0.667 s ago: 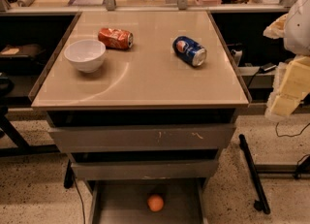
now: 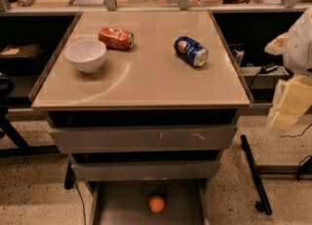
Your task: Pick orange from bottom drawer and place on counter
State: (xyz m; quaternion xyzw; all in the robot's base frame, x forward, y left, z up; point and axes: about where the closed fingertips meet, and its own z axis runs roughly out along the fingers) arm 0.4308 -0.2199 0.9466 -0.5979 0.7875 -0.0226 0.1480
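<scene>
One orange [image 2: 156, 203] in drawer [image 2: 117, 210], fingers [image 2: 292, 101] far right

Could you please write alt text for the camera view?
An orange lies in the open bottom drawer; the beige counter above holds a bowl, a red can and a blue can. The pincer hangs right of the counter.

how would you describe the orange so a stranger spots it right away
Find the grey cabinet under the beige counter and look into its pulled-out bottom drawer, far below the gripper at the right edge. The orange lies alone on the drawer floor: small, round and plain, unlike the crushed red can up on the counter.
</scene>
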